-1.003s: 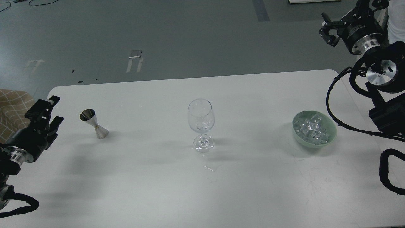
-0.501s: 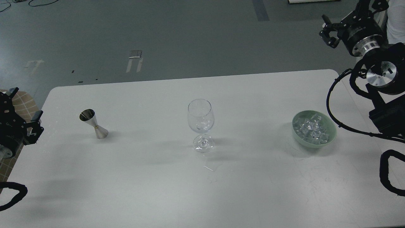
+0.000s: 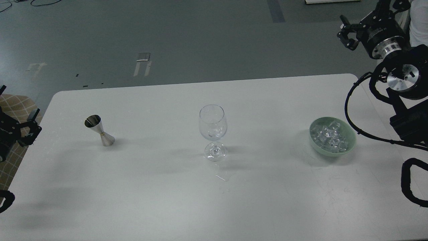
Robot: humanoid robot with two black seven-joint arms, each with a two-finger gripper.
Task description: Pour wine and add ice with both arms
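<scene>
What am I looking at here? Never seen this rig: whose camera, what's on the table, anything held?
This is one view from the robot's own head, looking down at a white table. The black shapes at both edges are its two arms. The left gripper sits at the table's left edge; the right gripper hangs above the far right corner. Both have their jaws apart and hold nothing. On the table, left to right, are a steel jigger, a clear stemmed wine glass standing upright, and a green bowl of ice cubes. A small wet patch lies in front of the glass.
</scene>
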